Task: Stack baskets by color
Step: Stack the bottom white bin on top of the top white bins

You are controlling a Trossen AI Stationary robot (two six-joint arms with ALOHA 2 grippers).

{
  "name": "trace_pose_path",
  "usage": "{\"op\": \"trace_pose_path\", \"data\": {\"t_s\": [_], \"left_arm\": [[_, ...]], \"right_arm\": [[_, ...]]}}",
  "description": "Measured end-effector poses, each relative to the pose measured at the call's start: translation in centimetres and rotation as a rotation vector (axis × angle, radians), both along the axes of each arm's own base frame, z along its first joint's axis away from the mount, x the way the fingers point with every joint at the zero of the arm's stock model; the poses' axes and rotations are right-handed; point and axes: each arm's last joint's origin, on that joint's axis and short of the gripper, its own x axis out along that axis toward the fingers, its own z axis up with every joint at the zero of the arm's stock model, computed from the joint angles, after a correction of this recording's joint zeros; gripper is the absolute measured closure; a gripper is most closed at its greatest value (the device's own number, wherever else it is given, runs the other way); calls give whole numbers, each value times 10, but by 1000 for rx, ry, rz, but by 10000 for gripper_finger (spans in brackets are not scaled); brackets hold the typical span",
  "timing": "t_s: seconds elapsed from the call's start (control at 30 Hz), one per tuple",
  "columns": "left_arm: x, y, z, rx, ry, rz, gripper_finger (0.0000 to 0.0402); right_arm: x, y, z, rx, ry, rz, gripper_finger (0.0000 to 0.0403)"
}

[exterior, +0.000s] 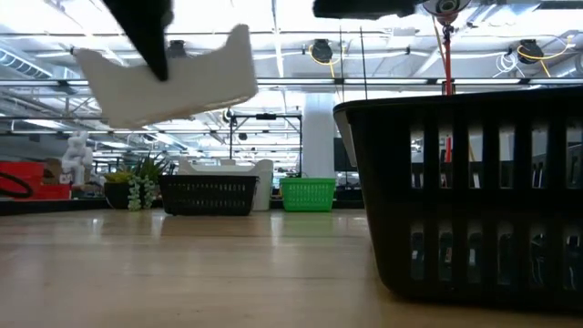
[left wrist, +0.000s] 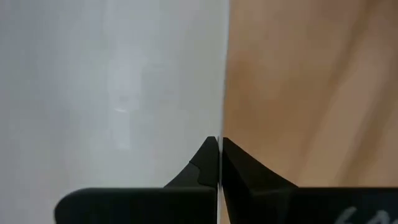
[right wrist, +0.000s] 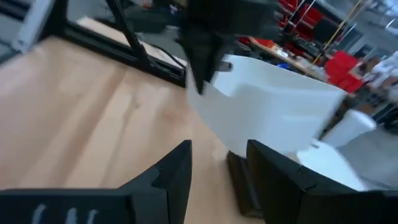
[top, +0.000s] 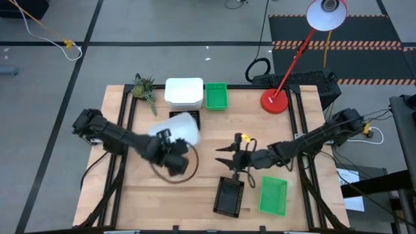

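White basket (top: 184,127) hangs off the wooden counter (top: 195,188), its rim pinched in the closed jaws of the left gripper (top: 162,135), tilted, above and partly over a black mesh basket (top: 186,116) just beyond the jaws. Right gripper (top: 224,155) hovers with jaws open and nothing between them, another black basket (top: 229,196) just below them and a green mesh basket (top: 273,195) beside that. Farther past the left jaws sits another white basket (top: 184,91) with a green basket (top: 216,95) just beside it.
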Motion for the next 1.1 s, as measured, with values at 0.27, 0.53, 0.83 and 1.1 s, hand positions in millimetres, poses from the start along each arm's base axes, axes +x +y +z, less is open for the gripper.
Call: {"op": "trace_pose_path", "data": {"t_s": [0.27,0.53,0.83,1.1], "left_arm": [[16,40,1,44,14,-49,397],[33,56,-9,66,25,-103,396],[42,59,-15,58,33,-193,395],[45,59,-15,60,15,-215,394]], "right_arm": [[29,-19,3,-159,73,-45,254],[32,-27,4,-310,105,-35,254],[36,-49,3,-364,140,-57,254],[43,-57,-4,-348,143,20,254]]}}
